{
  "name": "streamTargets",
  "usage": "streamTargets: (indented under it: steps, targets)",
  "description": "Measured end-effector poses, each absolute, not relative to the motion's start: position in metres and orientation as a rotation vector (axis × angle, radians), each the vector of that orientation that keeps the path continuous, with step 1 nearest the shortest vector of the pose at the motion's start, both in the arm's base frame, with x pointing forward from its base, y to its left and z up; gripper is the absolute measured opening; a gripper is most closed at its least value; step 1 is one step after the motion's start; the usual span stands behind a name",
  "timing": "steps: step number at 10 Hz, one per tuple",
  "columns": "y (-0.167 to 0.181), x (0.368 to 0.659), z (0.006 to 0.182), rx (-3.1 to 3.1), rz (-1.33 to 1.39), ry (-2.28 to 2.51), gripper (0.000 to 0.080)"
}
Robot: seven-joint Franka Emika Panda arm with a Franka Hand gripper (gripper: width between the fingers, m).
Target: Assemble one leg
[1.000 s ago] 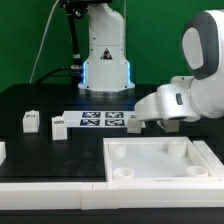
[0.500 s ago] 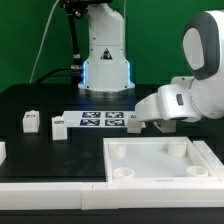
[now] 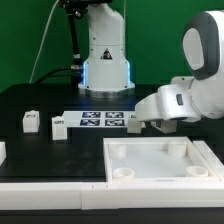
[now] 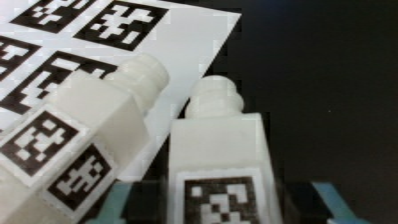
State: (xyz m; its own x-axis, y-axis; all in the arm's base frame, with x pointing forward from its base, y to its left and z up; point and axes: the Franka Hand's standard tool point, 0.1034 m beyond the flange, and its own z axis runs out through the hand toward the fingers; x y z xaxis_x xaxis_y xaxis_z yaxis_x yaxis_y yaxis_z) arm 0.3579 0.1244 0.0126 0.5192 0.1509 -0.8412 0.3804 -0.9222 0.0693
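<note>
Straddling one leg [image 4: 221, 150] with jaws closed on it, the hand [image 4: 217, 208] may knock the neighbour leg [image 4: 89, 130] when lifting.

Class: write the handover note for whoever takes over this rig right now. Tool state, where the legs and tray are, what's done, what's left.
Tool: low, fingers either side of one leg, closed on it.
Second leg close beside it, by the marker board.
Third leg and fourth leg apart, toward the exterior view's left.
Tray in front, no leg in its visible sockets.
Done: tool closed on the leg. Left: lift it, carry it, fit it into a tray socket.
</note>
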Motion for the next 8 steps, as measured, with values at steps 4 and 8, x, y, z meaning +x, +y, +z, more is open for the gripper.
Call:
streamTargets:
  steps: [4,8]
  targets:
    - [0.123,0.370,0.070,2.490,-1.355,0.436,0.0289]
    - [0.128,0.383,0.073,2.573,-1.233,0.445,0.0290]
